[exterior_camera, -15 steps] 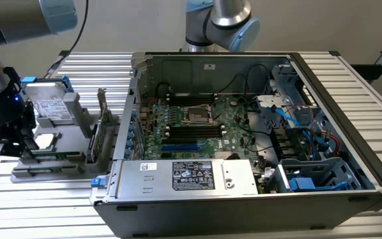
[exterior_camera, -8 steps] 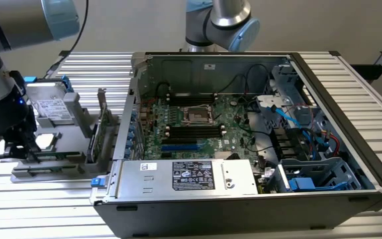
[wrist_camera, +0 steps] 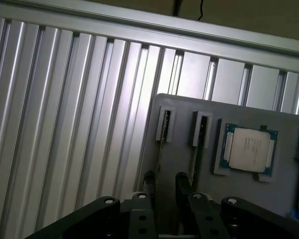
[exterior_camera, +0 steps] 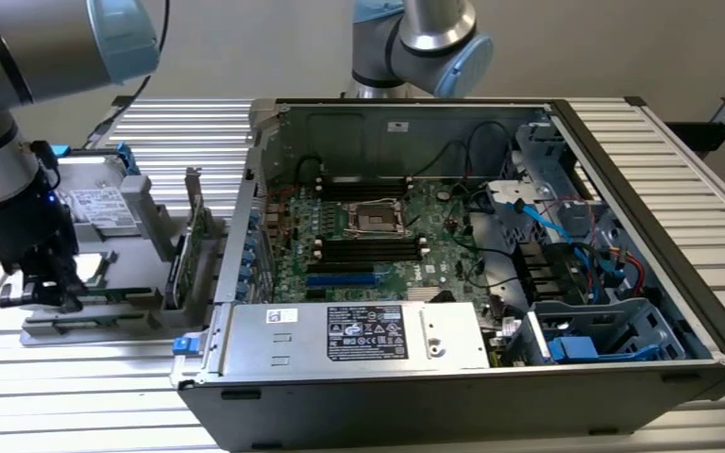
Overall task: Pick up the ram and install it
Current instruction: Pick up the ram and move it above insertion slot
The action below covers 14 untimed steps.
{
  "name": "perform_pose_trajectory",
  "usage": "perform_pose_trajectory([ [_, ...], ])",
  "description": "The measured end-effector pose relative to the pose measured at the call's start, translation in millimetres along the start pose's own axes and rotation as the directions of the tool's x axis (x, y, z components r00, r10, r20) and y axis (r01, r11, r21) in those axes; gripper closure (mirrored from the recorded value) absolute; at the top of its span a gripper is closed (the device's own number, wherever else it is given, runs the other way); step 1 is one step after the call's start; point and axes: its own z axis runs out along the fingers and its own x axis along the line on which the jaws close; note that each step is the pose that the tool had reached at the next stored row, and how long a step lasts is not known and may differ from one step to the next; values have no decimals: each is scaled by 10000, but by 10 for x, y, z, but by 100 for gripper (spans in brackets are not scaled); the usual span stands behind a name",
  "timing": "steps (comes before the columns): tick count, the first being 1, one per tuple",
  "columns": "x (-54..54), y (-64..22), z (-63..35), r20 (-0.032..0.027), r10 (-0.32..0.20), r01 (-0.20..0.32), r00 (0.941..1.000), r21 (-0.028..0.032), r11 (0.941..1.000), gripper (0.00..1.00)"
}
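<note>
Two rams stand on edge in slotted holders on a grey fixture tray point(wrist_camera: 189, 164). The nearer ram point(wrist_camera: 160, 149) runs down into the gap between my gripper's point(wrist_camera: 164, 181) two black fingers point(wrist_camera: 149, 180), which stand slightly apart on either side of it; the gripper is open. The second ram point(wrist_camera: 199, 144) stands beside it, outside the fingers. In the exterior view my gripper point(exterior_camera: 38, 288) hangs low over the tray's end at that view's left, with the ram point(exterior_camera: 124, 294) showing as a thin green strip. The black memory slots point(exterior_camera: 365, 249) lie on the motherboard inside the open computer case point(exterior_camera: 665, 311).
A square silver processor point(wrist_camera: 249, 149) sits in a tray pocket beside the rams. A green expansion card point(exterior_camera: 192, 241) with a metal bracket stands upright on the tray's side next to the case. A drive point(exterior_camera: 95, 203) rests on the tray's far part. A second arm's base point(exterior_camera: 419, 42) stands behind the case. Ribbed aluminium table point(wrist_camera: 65, 124) all round.
</note>
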Motion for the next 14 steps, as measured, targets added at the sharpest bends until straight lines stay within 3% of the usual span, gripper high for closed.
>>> perform_pose_trajectory([
  [14, 75, -135, 197, -24, -184, 184, 9998, 49, 9998, 69],
])
